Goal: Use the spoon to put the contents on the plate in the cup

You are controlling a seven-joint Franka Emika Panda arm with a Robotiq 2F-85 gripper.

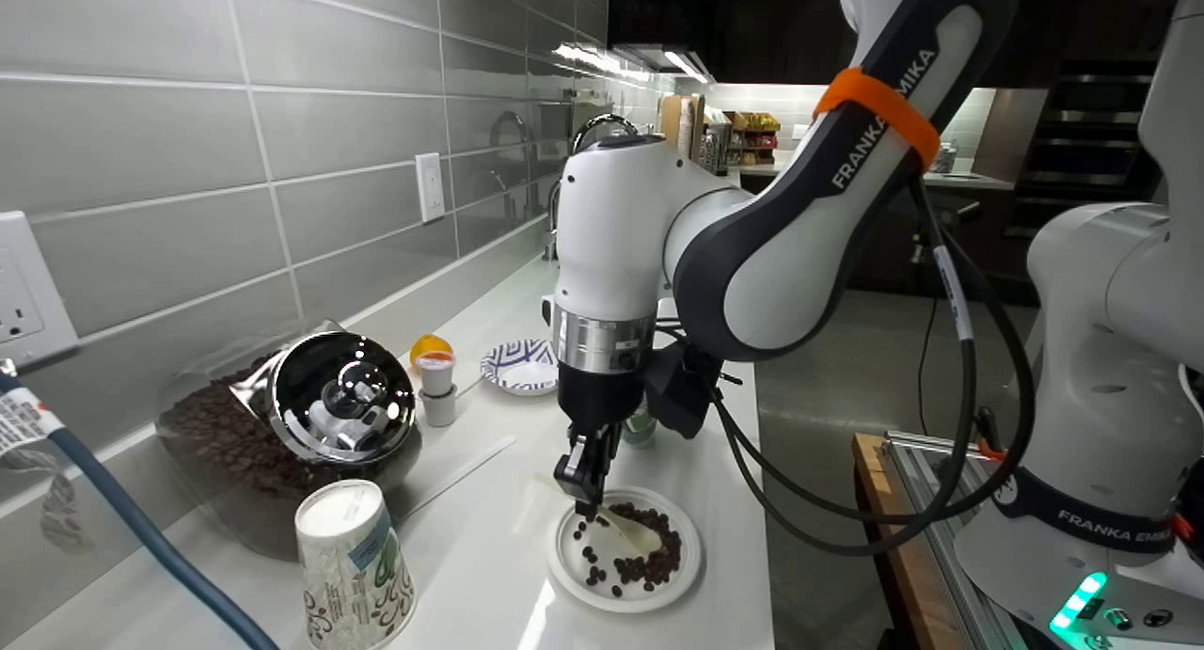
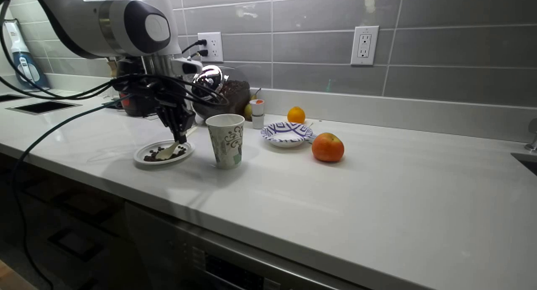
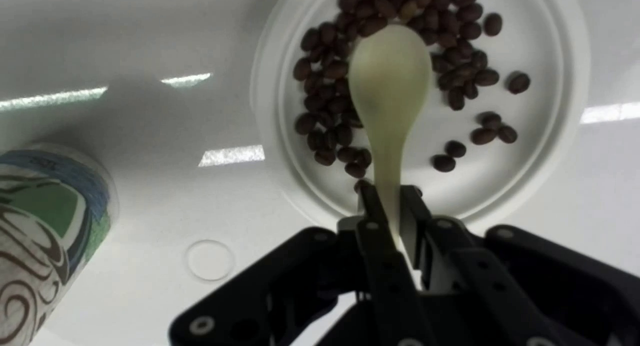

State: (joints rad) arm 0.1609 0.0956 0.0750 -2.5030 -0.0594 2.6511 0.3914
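My gripper (image 1: 588, 504) is shut on the handle of the pale cream spoon (image 3: 390, 75), which also shows in an exterior view (image 2: 168, 150). The spoon's bowl looks empty. It is over the white plate (image 3: 572, 85) amid the dark brown beans (image 3: 325, 90); I cannot tell if it touches the plate. Most beans heap around the bowl; several lie loose to the right in the wrist view. The upright, open white-and-green paper cup (image 2: 226, 141) stands beside the plate; its side shows in the wrist view (image 3: 50, 236). The arm partly hides it in an exterior view (image 1: 640, 431).
An upside-down paper cup (image 1: 353, 565) stands near a bean-filled jar (image 1: 235, 443) by the wall. A white stick (image 1: 461, 476) lies beside it. Stacked small cups (image 2: 258, 113), a blue-patterned bowl (image 2: 286, 139), an orange (image 2: 296, 115) and an apple (image 2: 329, 147) are further along. Cables hang from the arm.
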